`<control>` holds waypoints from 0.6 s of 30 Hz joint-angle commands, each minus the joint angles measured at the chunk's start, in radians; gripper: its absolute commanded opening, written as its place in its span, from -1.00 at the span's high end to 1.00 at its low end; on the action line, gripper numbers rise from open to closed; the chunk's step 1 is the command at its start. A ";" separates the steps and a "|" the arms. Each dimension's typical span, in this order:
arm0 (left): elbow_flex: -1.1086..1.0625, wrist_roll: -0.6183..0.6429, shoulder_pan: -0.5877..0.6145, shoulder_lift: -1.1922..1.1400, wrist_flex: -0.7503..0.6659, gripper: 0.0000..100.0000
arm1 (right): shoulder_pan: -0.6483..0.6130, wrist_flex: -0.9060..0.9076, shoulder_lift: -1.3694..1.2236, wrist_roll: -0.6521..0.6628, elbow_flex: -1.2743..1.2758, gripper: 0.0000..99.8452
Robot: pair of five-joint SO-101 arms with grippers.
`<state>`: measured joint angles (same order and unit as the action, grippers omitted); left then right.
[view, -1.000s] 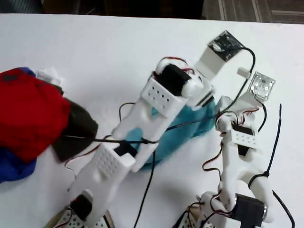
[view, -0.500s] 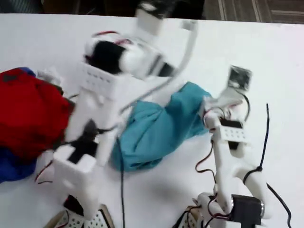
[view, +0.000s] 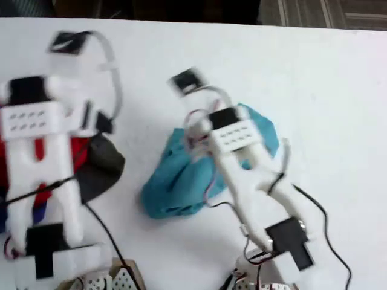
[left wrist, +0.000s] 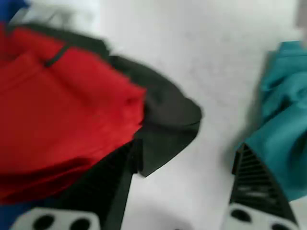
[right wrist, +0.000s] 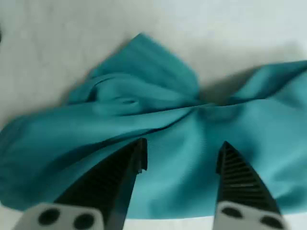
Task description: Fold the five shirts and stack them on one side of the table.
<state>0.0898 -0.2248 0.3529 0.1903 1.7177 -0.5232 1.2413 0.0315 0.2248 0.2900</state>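
A crumpled teal shirt [view: 172, 178] lies mid-table, also seen in the right wrist view [right wrist: 158, 110] and the left wrist view [left wrist: 283, 124]. My right gripper [right wrist: 180, 155] hangs open just above it, with nothing between its fingers; that arm [view: 236, 136] covers the shirt's right part. At the table's left is a pile: a red shirt [left wrist: 57, 110] on top, a black shirt [left wrist: 165, 117] poking out beside it, and blue cloth [left wrist: 9, 7] beneath. My left gripper [left wrist: 184, 165] stands open over the black shirt's edge, holding nothing. The left arm [view: 39, 139] hides most of the pile from above.
The white table [view: 314, 78] is bare at the back and on the right. Loose cables [view: 103, 229] trail from both arms near the front edge. A strip of white cloth [left wrist: 62, 12] lies behind the red shirt.
The left arm swung left, from over the teal shirt to above the red and black pile. The right arm moved left onto the teal shirt, which lies as it did before.
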 commanded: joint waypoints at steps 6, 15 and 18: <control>-0.216 -0.129 0.284 0.170 -0.100 0.38 | -0.251 0.077 -0.128 0.121 -0.048 0.53; -0.243 -0.199 0.345 0.192 -0.110 0.38 | -0.081 0.147 -0.363 0.129 -0.052 0.97; -0.243 -0.210 0.345 0.209 -0.110 0.38 | 0.045 0.205 -0.332 0.132 -0.057 0.95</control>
<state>-0.1573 -0.4227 0.6874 0.3514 1.6241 -0.5907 1.3794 -0.3122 0.3460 0.2424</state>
